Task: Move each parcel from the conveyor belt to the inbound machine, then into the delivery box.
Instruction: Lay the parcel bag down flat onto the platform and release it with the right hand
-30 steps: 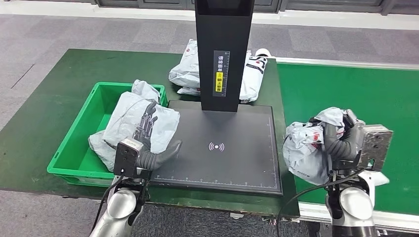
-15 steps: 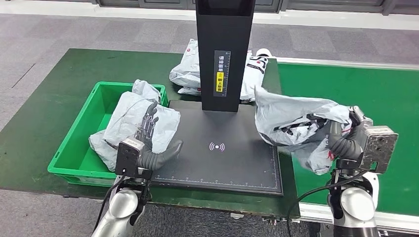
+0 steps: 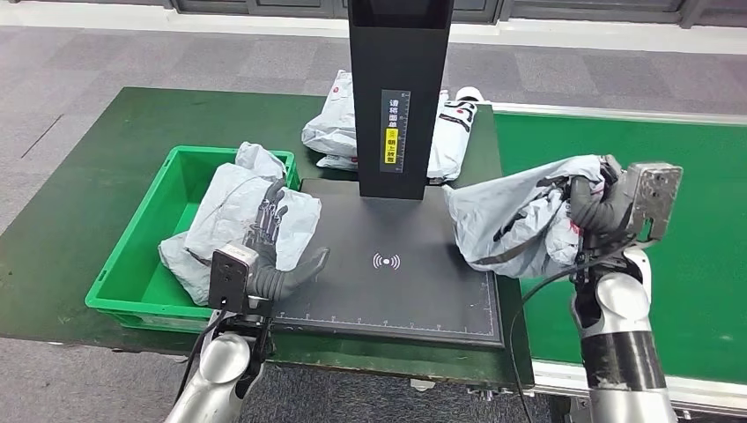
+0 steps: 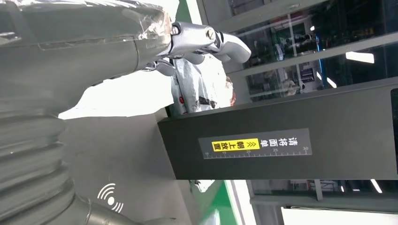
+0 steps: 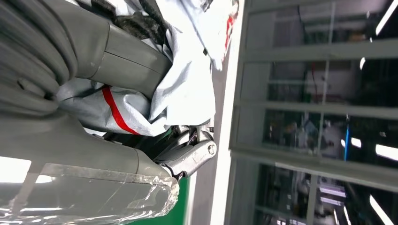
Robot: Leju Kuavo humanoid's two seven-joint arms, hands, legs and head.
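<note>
My right hand [image 3: 588,210] grips a crumpled grey parcel [image 3: 515,220] and holds it in the air over the right edge of the black scanner plate [image 3: 396,291]. The right wrist view shows the same parcel [image 5: 178,89] bunched against my fingers [image 5: 185,157]. My left hand [image 3: 273,247] is open, its fingers spread, at the plate's left edge beside a grey parcel [image 3: 225,225] lying in the green delivery box [image 3: 145,242]. The left wrist view looks past my left hand [image 4: 197,40] at the black scanner column [image 4: 281,145].
The scanner column [image 3: 401,88] rises from the plate's back edge. Two more grey parcels [image 3: 330,123] lie behind it on the table. The green conveyor belt [image 3: 687,194] runs along the right, behind my right arm.
My right hand has lifted the parcel off the conveyor belt and carried it left, up over the scanner plate's right edge. The left hand has barely moved.
</note>
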